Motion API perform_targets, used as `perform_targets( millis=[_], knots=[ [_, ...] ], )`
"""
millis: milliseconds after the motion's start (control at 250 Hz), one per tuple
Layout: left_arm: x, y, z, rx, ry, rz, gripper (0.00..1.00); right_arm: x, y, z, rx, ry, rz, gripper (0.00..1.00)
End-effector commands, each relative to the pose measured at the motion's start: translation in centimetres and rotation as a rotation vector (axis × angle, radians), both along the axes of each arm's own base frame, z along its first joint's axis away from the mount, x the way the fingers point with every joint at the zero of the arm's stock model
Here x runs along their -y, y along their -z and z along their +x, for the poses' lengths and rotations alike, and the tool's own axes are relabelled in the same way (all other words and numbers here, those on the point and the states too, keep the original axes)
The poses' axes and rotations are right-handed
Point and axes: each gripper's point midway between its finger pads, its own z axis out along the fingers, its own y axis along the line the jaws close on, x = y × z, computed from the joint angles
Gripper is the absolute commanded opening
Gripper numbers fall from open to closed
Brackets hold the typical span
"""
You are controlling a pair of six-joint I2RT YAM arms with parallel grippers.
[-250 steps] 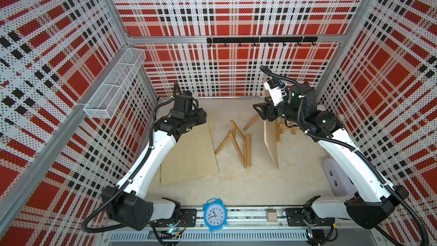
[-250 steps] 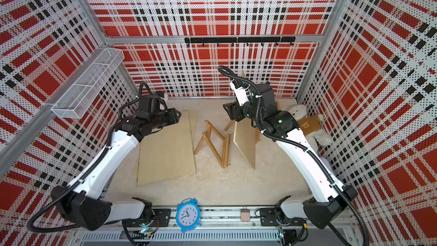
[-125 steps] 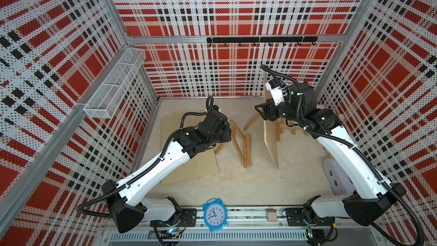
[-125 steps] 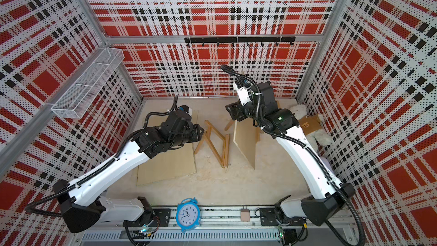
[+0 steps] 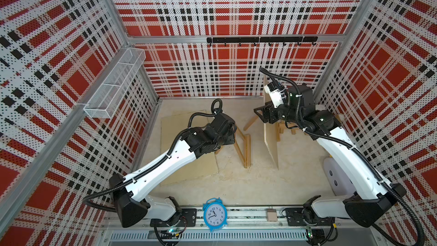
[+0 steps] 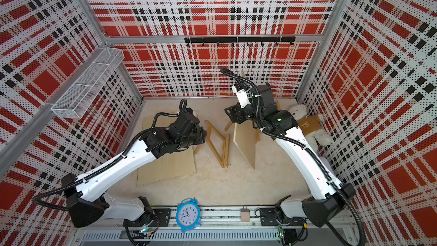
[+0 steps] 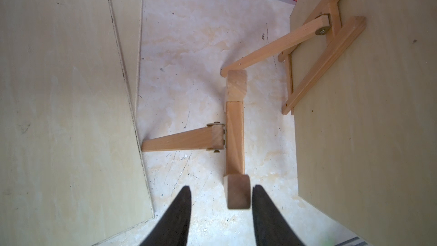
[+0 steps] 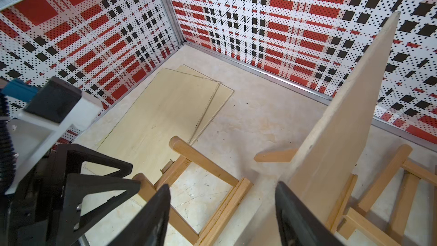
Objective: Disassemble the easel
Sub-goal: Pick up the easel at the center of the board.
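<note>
Small light-wood folding easel (image 5: 247, 150) standing mid tabletop (image 5: 236, 185). Left gripper (image 7: 222, 188) directly above easel: jaws spread, straddling one rounded post end, no pinch visible. Right gripper (image 8: 222, 186) beyond easel: jaws spread wide, nothing between, beside upright pale plywood board (image 5: 269, 138).

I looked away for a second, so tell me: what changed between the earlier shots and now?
The left pincer swung from the back-left corner, across the flat boards, to the small easel. It now stands open astride one leg top, not closed on it. The right pincer, upright board, flat boards and alarm clock stayed put.
</note>
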Motion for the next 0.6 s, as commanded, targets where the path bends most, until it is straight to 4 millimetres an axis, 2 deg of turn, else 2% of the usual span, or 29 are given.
perform_targets(
  millis=[0,124,244,596],
  knots=[
    [0.7,-0.9,0.6,0.024,-0.013,-0.023,0.43,0.3,-1.2,-0.5,0.035,-0.007,0.020,0.71],
    [1.0,-0.7,0.7,0.019,-0.008,-0.028,0.41,0.5,-1.0,-0.5,0.033,-0.005,0.016,0.71],
    [1.2,-0.5,0.8,0.018,-0.007,-0.035,0.36,0.6,-0.9,-0.3,0.031,-0.003,0.016,0.71],
    [2.5,0.2,1.1,-0.005,0.013,-0.048,0.35,0.9,-0.7,-0.5,0.033,-0.001,0.011,0.71]
  ],
)
